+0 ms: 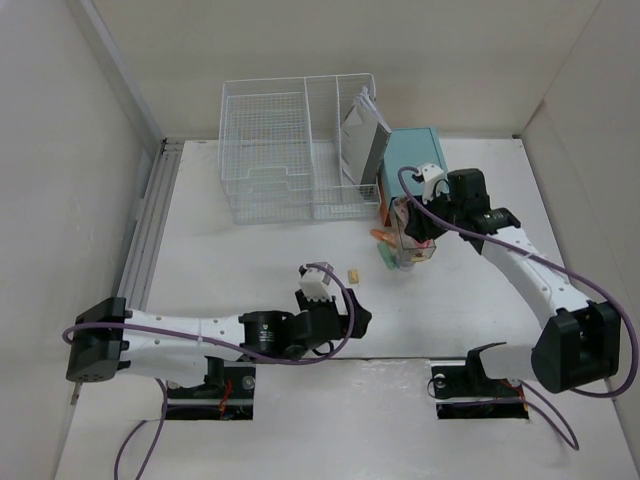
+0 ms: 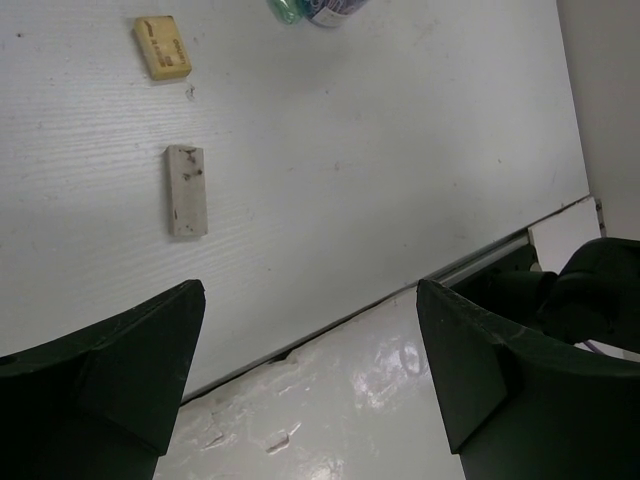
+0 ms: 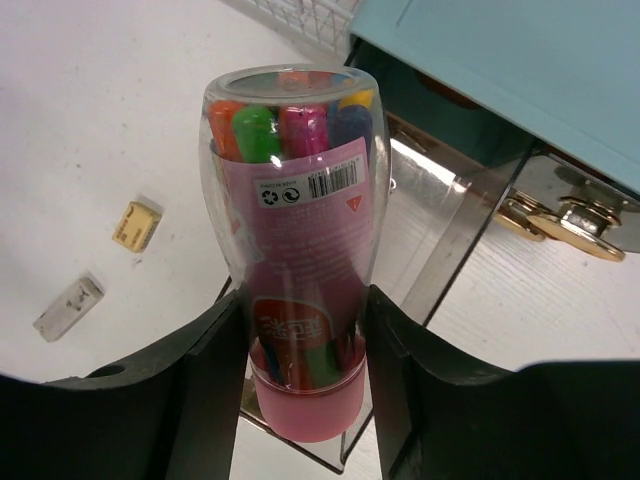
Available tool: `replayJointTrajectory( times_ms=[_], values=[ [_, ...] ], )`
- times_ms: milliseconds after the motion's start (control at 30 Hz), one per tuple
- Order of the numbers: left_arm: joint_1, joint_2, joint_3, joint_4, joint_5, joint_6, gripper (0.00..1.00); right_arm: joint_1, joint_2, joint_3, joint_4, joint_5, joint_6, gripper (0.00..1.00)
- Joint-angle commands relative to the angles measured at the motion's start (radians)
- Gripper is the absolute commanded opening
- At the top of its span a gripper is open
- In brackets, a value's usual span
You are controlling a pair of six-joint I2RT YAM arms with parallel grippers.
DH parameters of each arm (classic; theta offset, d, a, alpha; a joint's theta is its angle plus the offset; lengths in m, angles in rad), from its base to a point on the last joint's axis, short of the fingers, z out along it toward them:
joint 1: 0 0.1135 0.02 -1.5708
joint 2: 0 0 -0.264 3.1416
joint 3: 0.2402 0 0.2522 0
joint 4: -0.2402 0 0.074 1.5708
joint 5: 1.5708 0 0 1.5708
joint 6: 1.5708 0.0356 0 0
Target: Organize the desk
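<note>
A: Start at the right jaws. What are they doing?

B: They are clamped on a clear marker tube [image 3: 295, 250], one finger on each side of its waist, with the pink cap at its lower end. Coloured markers fill it.

A: And just beyond it?

B: A clear drawer [image 3: 445, 225] stands pulled out of the teal drawer box [image 1: 415, 158], which sits toward the far right corner of the counter [image 1: 240, 260]. The tube hangs over that drawer or just in front of it; I cannot tell which. Gold metal pieces [image 3: 565, 215] — clips, perhaps — seem to lie beside the drawer.

A: So which step is this?

B: Stowing the markers, I judge. The next move calls for lowering the tube inside the drawer walls before letting go.

A: The left jaws?

B: They are wide apart and hold nothing, low over the counter's near edge, around its middle. Ahead of them a yellow eraser [image 2: 162, 46] and a pale block [image 2: 186, 190] lie loose on the counter — likely the next things to gather.

A: Any other containers?

B: A white wire-mesh basket [image 1: 265, 150] stands at the far edge, left of the teal box. A grey card or notebook [image 1: 362, 140] leans in its right compartment; elsewhere I see only wire.
</note>
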Motion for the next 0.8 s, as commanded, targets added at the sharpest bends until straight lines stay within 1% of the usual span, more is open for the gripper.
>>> replayJointTrajectory(
  times_ms=[0,67,100,133,200,233,300,333,433,500,567,767],
  values=[
    [-0.005,-0.038,-0.008,0.023,-0.016,-0.005,0.84,0.022,0.005,0.021,-0.008,0.008,0.015,0.02],
    [-0.005,-0.048,-0.017,0.023,-0.016,-0.005,0.84,0.033,0.016,0.032,-0.008,0.008,0.015,0.1],
    [-0.005,-0.057,-0.017,0.023,-0.016,-0.005,0.84,0.044,0.016,0.041,-0.008,0.008,0.015,0.2],
    [-0.005,-0.057,-0.017,0.012,-0.016,-0.014,0.84,0.044,0.025,0.041,-0.008,0.008,0.026,0.26],
    [-0.005,-0.057,-0.026,0.012,-0.016,-0.014,0.84,0.054,0.025,0.041,-0.008,0.018,0.026,0.34],
    [-0.005,-0.069,-0.026,0.012,-0.016,-0.014,0.84,0.064,0.025,0.041,-0.008,0.018,0.026,0.44],
    [-0.005,-0.069,-0.036,0.012,-0.016,-0.023,0.84,0.079,0.014,0.041,-0.008,0.027,0.026,0.51],
    [-0.005,-0.069,-0.036,0.012,-0.016,-0.023,0.84,0.079,0.014,0.05,-0.008,0.027,0.026,0.56],
    [-0.005,-0.069,-0.036,0.012,-0.025,-0.023,0.84,0.102,-0.007,0.051,-0.008,0.048,0.026,0.65],
    [-0.005,-0.069,-0.036,0.012,-0.025,-0.023,0.84,0.111,-0.03,0.06,-0.008,0.06,0.026,0.69],
    [-0.005,-0.069,-0.036,0.012,-0.025,-0.023,0.84,0.122,-0.041,0.069,-0.008,0.071,0.026,0.7],
    [-0.005,-0.069,-0.036,0.012,-0.025,-0.023,0.84,0.122,-0.073,0.078,-0.008,0.102,0.026,0.71]
  ],
)
